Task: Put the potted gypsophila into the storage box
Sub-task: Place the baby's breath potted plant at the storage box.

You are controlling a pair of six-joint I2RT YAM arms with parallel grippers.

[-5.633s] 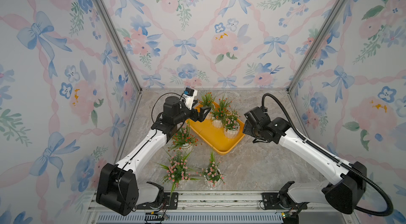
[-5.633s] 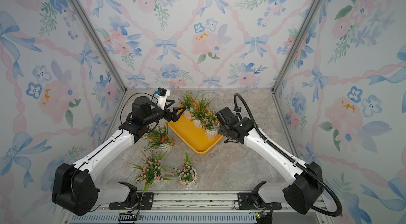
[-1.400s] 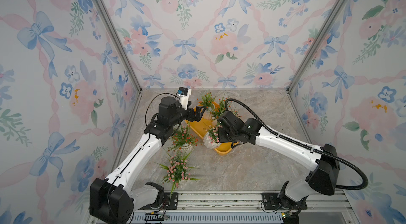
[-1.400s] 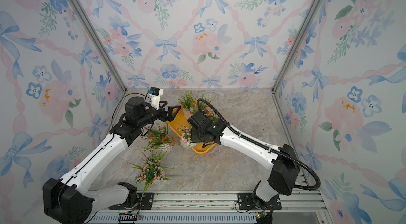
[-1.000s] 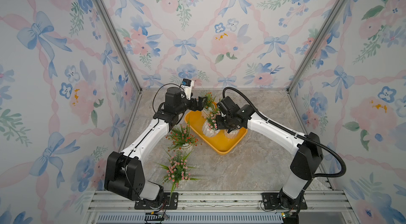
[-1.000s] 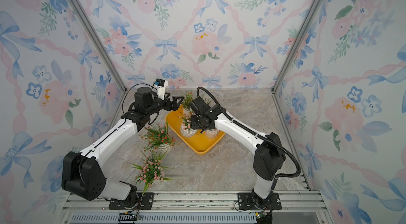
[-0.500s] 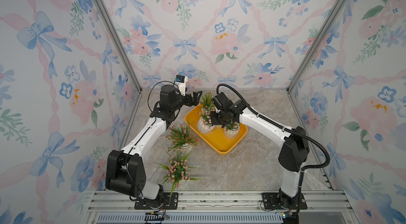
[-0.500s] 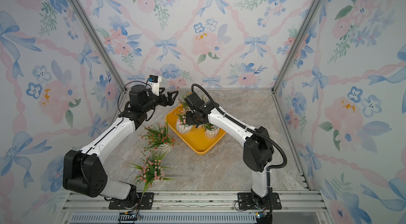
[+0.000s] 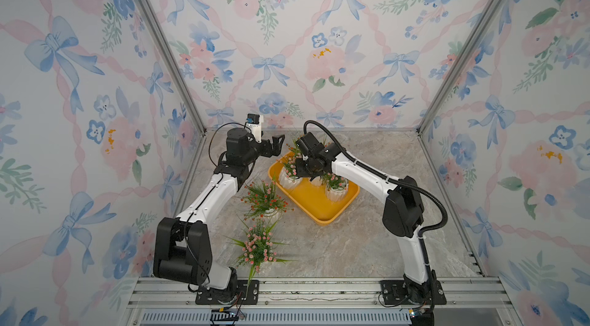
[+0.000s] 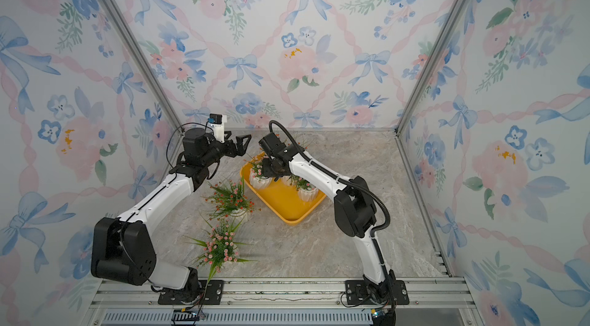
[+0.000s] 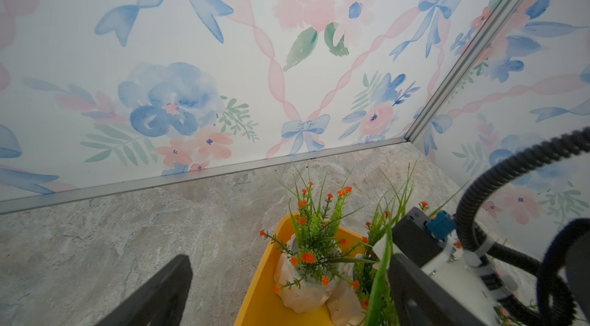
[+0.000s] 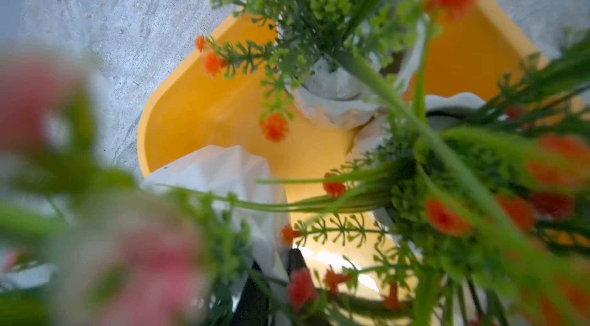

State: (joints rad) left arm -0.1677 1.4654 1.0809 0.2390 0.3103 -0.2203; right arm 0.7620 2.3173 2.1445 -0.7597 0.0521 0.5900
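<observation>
right pincer (image 9: 300,171) is down in the far-left corner of the yellow box (image 9: 322,209), jaws together on the rim of the held pink plant (image 9: 289,180). In its wrist view the white pot wall (image 12: 220,171) runs down between two dark fingers (image 12: 252,292). Blurred blooms and leaves cover most of the contact, so I can't tell how deep the bite is or whether the pot base sits on the box floor.

left pincer (image 9: 274,146) has its jaws wide apart and holds nothing, up off the counter (image 9: 367,244) just beyond the same box corner. Its wrist view shows two fingers (image 11: 159,292), cut off by the frame edge.

The box sits diagonal, left of centre, toward the counter's far edge.
- right-side pink plant (image 9: 335,187): clear in both top views.
- middle pot (image 9: 316,181): only a white sliver under the right arm.
- far-corner orange plant (image 11: 311,254): seen well from both wrists. The arm hides it in both top views apart from leaf tips.

Outside the box, both upright:
- loose orange plant (image 9: 265,196): just beside the box's left side.
- loose pink plant (image 9: 258,244): nearer the front edge.
</observation>
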